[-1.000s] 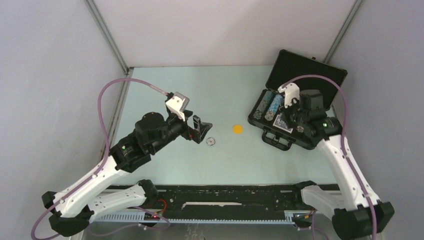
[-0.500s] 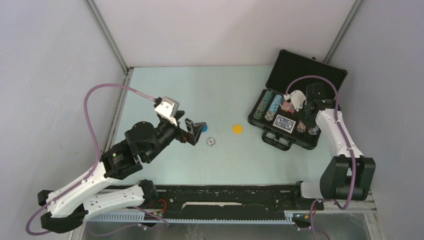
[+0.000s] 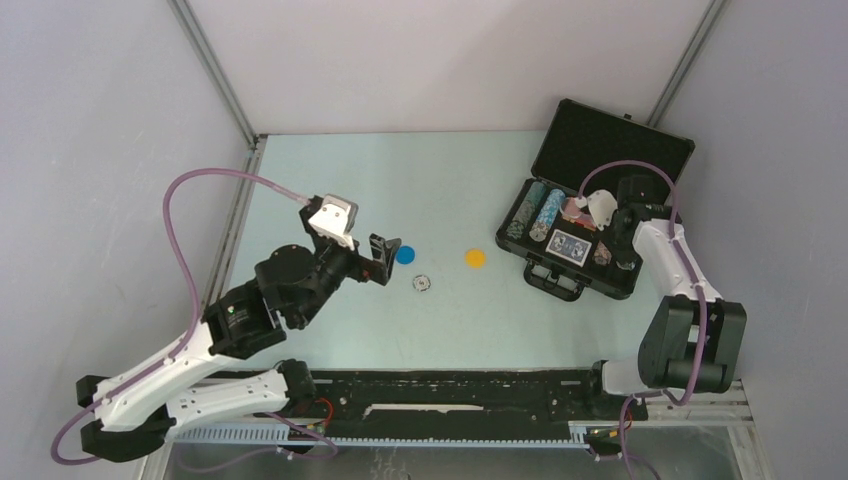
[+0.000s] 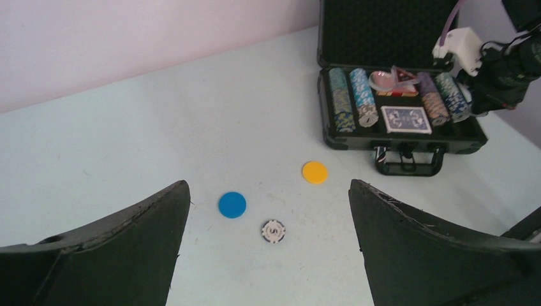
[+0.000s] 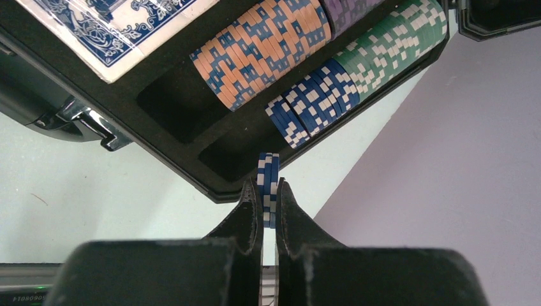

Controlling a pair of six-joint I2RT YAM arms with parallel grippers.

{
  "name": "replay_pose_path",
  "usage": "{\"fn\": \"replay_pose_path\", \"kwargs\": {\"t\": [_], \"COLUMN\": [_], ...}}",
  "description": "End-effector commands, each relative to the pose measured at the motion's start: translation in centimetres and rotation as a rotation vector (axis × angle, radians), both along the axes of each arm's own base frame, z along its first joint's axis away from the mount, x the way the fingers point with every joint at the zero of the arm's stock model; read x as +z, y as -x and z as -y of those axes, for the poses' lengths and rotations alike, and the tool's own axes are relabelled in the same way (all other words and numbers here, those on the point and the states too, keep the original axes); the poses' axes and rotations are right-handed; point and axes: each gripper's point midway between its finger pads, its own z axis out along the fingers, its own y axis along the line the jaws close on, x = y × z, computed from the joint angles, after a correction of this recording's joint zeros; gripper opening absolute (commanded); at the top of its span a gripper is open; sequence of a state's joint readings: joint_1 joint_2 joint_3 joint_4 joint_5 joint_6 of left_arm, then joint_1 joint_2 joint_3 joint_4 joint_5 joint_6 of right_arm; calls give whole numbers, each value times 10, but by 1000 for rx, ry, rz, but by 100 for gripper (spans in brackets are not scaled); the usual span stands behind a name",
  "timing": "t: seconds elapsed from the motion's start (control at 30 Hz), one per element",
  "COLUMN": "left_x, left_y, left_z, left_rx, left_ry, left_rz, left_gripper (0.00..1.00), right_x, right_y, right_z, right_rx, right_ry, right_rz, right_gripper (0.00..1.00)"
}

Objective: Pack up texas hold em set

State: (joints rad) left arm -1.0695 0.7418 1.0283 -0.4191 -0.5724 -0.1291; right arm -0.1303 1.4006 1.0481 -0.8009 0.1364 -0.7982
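The black briefcase lies open at the right, holding rows of striped poker chips and a blue card deck. My right gripper is shut on three blue-and-white chips, held on edge just above the empty end of the blue chip row at the case's right end. On the table lie a blue disc, a yellow disc and a striped chip. My left gripper hangs open just left of the blue disc, holding nothing.
The case lid stands up at the back right, close to the right wall. In the left wrist view the right arm's white wrist hovers over the case's right end. A black rail runs along the near edge.
The left arm drew back to the left, uncovering the blue disc. The right arm folded back and swung to the case's right end, still shut on its chips.
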Motion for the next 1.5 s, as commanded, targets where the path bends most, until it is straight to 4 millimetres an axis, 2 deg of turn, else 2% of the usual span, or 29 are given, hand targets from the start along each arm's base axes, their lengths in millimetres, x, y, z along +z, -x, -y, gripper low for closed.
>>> {"fn": "replay_pose_path", "kwargs": {"t": [0.0, 0.2, 0.33, 0.5, 0.83, 1.0, 1.23, 1.4, 1.47], "left_x": [27, 43, 33, 20, 16, 15, 14, 13, 11], "left_y": [3, 12, 6, 4, 7, 11, 10, 9, 9], "left_z": [-16, -33, -40, -35, -30, -18, -20, -19, -17], "left_rx": [30, 24, 71, 63, 31, -27, -18, -17, -18], "left_ry": [17, 54, 50, 41, 45, 53, 48, 45, 44], "left_rz": [33, 100, 132, 131, 133, 114, 116, 113, 111], "left_gripper": [100, 100, 100, 100, 100, 100, 100, 100, 100], "right_x": [-2, -11, -15, -19, -21, -18, -14, -4, 6], "right_y": [-8, -14, -14, -15, -18, -18, -17, -19, -19], "right_z": [8, 10, 10, 12, 12, 13, 13, 13, 12], "right_rx": [-14, -5, -3, -4, -6, 12, -3, -35, -71], "right_ry": [51, 75, 71, 74, 88, 135, 145, 143, 137], "right_rz": [3, -17, -32, -40, -41, -52, -29, 21, 61], "right_gripper": [0, 0, 0, 2, 25, 31, 38, 44, 49]}}
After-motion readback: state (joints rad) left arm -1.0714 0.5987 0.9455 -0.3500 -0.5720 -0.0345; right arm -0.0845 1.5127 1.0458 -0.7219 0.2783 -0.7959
